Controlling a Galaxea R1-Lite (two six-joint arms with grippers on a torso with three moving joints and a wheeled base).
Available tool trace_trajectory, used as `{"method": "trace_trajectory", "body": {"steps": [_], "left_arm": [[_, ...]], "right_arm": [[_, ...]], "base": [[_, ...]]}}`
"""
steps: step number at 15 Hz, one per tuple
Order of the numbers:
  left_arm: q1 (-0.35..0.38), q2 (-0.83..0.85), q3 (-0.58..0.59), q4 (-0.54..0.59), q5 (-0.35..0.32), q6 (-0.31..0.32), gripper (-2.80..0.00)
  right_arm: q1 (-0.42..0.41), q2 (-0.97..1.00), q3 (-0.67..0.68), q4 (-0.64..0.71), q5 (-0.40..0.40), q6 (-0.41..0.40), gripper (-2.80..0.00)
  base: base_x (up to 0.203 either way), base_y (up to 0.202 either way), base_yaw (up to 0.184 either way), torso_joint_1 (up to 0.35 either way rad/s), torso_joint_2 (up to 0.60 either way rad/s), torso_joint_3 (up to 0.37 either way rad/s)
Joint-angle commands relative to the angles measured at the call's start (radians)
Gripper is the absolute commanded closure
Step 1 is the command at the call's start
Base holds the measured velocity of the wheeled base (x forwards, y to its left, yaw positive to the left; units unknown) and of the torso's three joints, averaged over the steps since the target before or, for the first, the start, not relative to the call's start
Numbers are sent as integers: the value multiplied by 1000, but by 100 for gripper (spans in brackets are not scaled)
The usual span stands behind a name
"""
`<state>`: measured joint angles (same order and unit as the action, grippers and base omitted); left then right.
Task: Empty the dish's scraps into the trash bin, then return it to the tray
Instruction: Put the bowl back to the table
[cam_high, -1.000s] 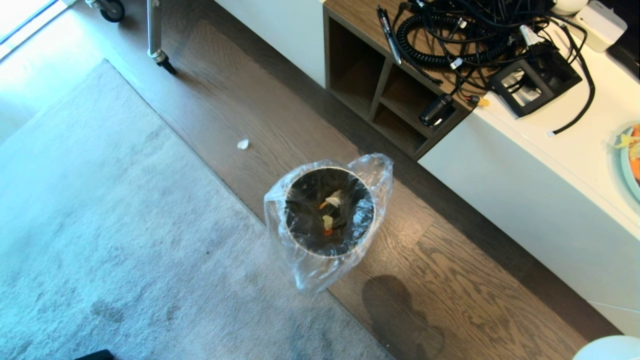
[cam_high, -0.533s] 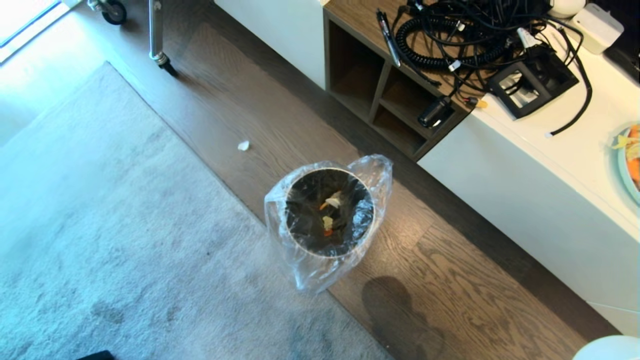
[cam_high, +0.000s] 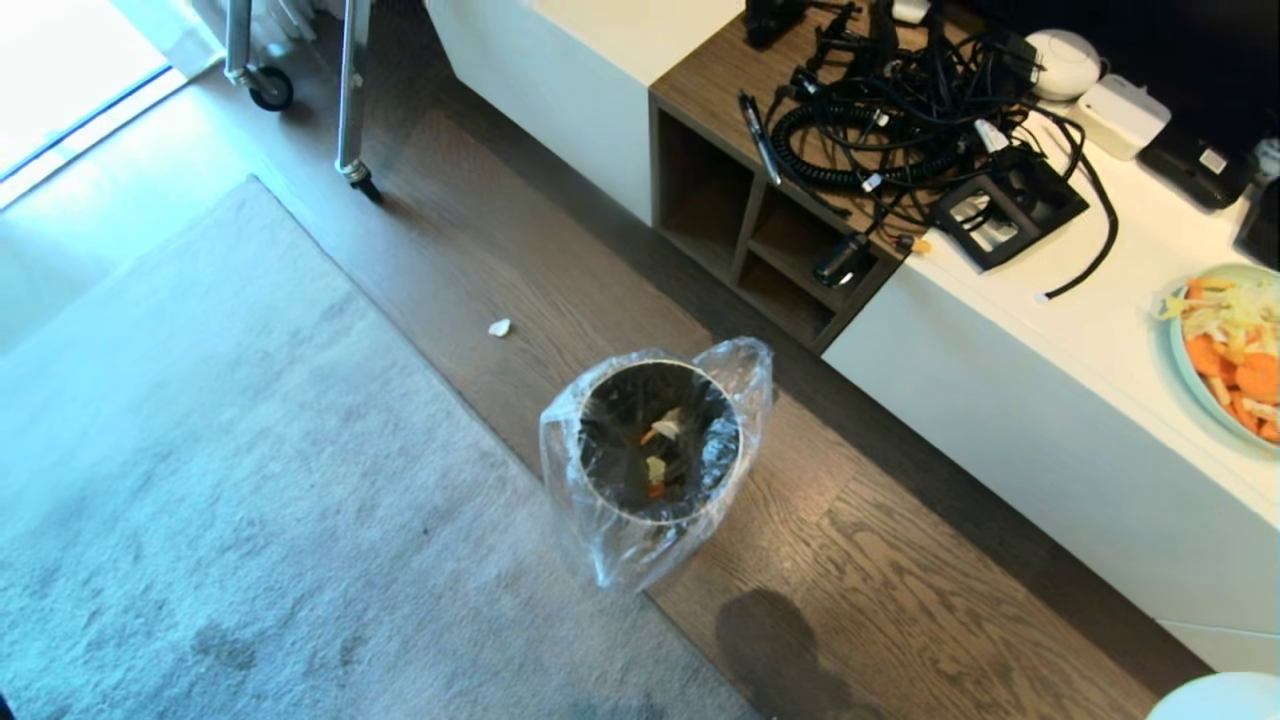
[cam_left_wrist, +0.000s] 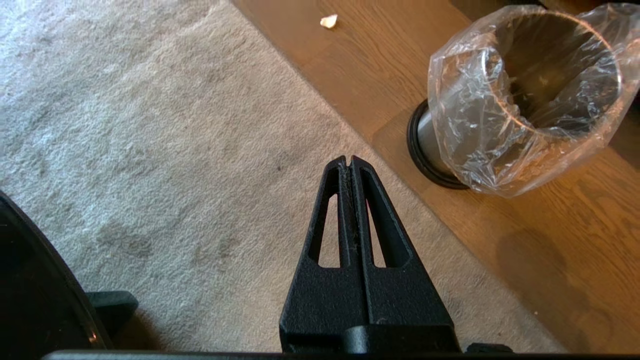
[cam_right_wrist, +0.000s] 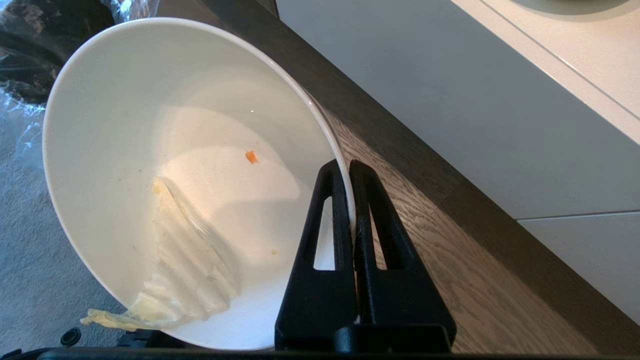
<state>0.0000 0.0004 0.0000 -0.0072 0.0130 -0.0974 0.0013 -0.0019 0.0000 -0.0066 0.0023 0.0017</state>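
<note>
A home living room: grey rug (cam_high: 200, 450), wood floor (cam_high: 900, 560), low white media cabinet (cam_high: 1050, 420)

Head view: camera shift, no object moves.
Scene slides down-left; more of the white counter (cam_high: 1100, 330) and pale-green plate (cam_high: 1195, 390) shows, trash bin (cam_high: 660, 440) appears slightly smaller.
</note>
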Motion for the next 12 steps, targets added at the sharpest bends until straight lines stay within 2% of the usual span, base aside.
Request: {"method": "trace_trajectory", "body": {"steps": [1,12], "left_arm": [[0,0,0,0,1,-1,0],[0,0,0,0,1,-1,0]], "right_arm": [[0,2,0,-1,1,0,0],[0,2,0,0,1,0,0]], "base": [[0,0,0,2,0,208],[0,0,0,4,1,201]]}}
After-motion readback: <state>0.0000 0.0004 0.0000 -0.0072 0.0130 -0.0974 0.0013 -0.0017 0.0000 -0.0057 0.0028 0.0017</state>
